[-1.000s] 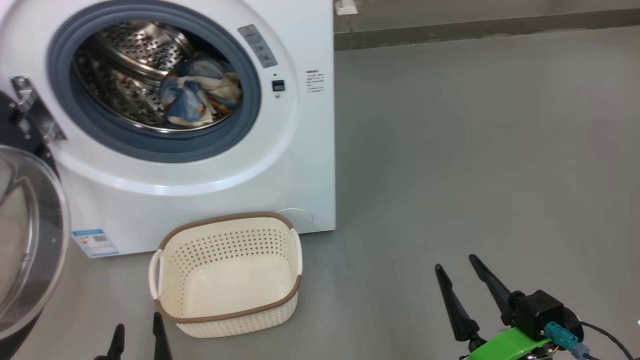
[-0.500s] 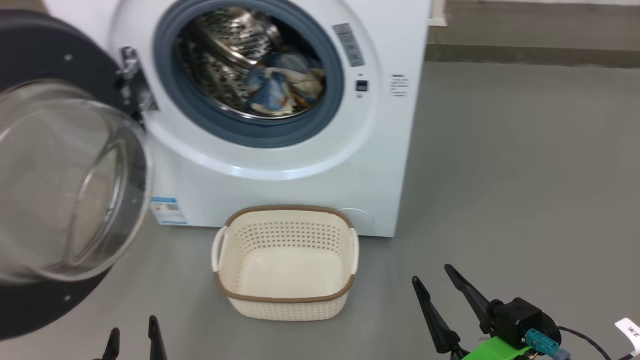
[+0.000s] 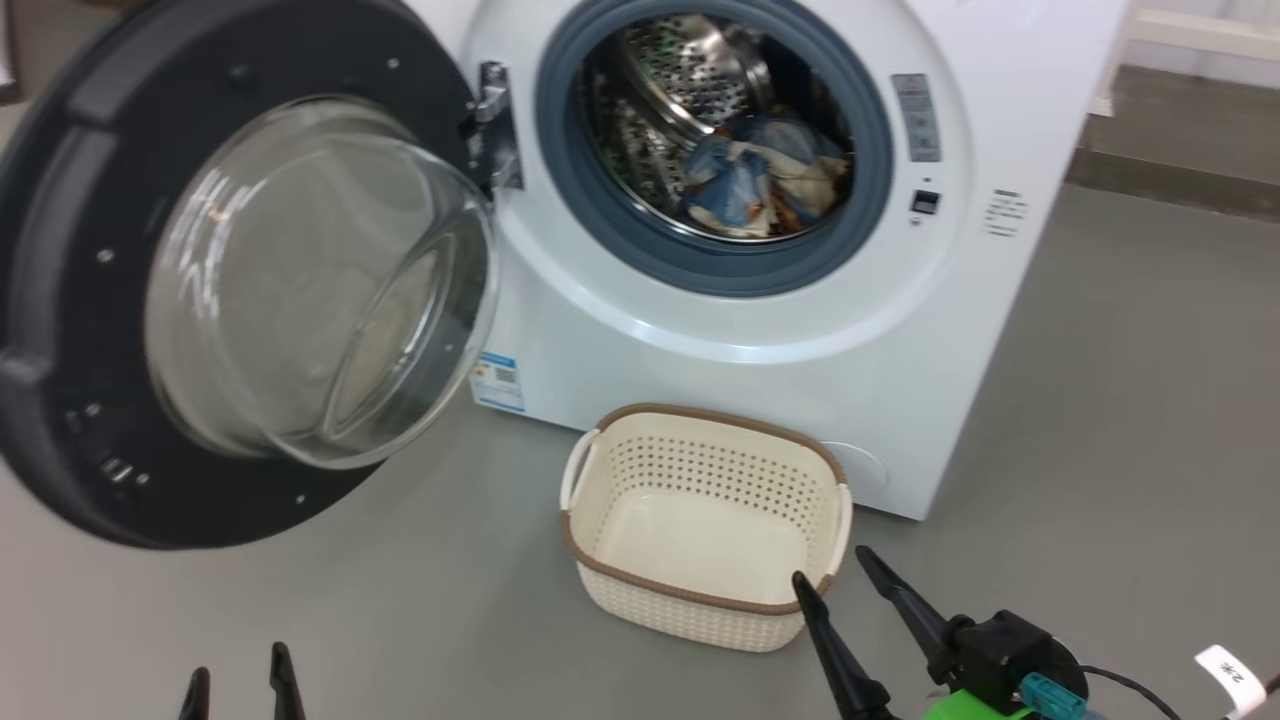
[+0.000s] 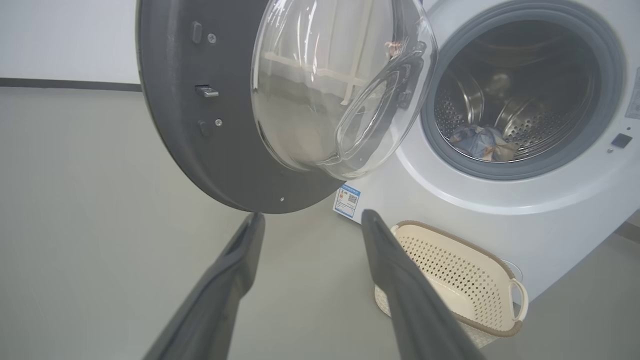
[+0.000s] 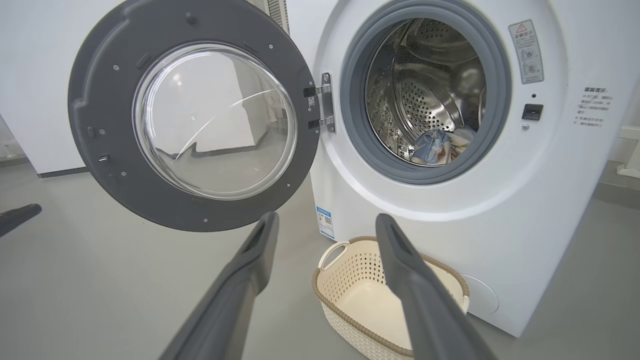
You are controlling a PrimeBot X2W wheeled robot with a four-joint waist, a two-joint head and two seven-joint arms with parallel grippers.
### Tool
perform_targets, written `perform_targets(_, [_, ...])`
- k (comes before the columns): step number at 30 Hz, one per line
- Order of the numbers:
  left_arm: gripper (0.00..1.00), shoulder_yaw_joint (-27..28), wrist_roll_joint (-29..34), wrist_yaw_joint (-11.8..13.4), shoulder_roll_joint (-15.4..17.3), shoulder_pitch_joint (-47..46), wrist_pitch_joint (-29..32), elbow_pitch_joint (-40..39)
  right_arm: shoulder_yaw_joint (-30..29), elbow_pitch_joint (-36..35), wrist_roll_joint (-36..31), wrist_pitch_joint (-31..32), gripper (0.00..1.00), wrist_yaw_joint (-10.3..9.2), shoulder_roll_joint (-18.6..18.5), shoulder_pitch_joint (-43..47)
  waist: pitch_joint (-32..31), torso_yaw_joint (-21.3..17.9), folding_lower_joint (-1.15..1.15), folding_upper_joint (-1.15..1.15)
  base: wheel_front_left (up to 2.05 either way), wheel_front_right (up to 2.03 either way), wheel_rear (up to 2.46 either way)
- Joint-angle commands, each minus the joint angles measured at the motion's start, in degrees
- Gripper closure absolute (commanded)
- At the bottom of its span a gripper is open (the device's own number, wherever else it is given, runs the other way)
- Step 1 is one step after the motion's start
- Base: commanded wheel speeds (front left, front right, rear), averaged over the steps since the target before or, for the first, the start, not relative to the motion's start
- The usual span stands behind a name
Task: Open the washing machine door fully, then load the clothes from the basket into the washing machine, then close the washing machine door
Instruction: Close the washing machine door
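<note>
Large round washing machine door, dark grey inner face with a bulging clear glass bowl, stands swung wide on its hinge. Light blue and cream-white clothes lie heaped in the steel drum of the white front-loading washing machine. Cream-white perforated plastic basket, brown-rimmed, sits on the grey floor just before the machine's front. Left claw: fingers spread, over the floor. Right claw: fingers spread, tips by the basket's near right corner.
</note>
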Motion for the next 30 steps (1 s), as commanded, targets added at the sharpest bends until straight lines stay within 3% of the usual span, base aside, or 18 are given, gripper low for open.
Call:
perform_targets(1, [0.0,2.0,0.5,0.6,0.8,-1.2,-0.4,-2.1,1.7,-1.3,0.6,-0.7,0.0,0.09,0.2,-2.1,0.6,3.0,0.0,0.0,0.0,0.0,0.0])
perform_targets(15, [0.0,3.8,-0.2,2.5,0.6,1.6,-1.6,-6.0,6.2,0.7,2.3,-0.7,0.0,0.09,-0.7,-7.0,2.8,5.1,0.0,0.0,0.0,0.0,0.0])
perform_targets(30, [0.0,3.5,-0.1,3.2,1.0,1.7,-1.6,-6.6,5.7,0.9,2.6,-0.7,0.0,0.09,-1.3,-5.9,2.1,4.5,0.0,0.0,0.0,0.0,0.0])
